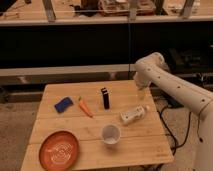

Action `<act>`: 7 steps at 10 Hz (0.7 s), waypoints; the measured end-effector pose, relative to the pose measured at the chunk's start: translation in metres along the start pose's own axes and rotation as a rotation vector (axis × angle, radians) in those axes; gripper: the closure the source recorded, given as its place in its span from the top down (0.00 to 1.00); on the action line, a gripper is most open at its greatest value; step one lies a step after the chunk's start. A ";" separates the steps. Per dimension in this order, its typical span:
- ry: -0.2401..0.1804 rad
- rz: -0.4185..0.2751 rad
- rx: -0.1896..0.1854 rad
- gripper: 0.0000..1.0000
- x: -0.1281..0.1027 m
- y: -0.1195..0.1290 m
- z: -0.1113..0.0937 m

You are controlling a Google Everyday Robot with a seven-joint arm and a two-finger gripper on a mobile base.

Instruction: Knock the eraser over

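The wooden counter carries everything, and the eraser stands on end near the middle of its back half, touching nothing. The white arm reaches in from the right of the eraser, bending down over the counter's far right edge. An orange plate lies well to the front left of the eraser. A white bottle lies on its side to the eraser's front right. A white cup stands upright straight in front of the eraser. A blue pad lies to its left, and a carrot lies between pad and eraser. The gripper hangs well to the eraser's right, apart from it; I cannot tell whether it is wide or narrow.
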 end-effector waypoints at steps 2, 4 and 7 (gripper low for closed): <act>0.000 -0.003 0.001 0.80 -0.003 -0.002 0.003; 0.001 -0.007 0.001 0.80 -0.006 -0.005 0.008; 0.001 -0.007 0.002 0.80 -0.007 -0.008 0.013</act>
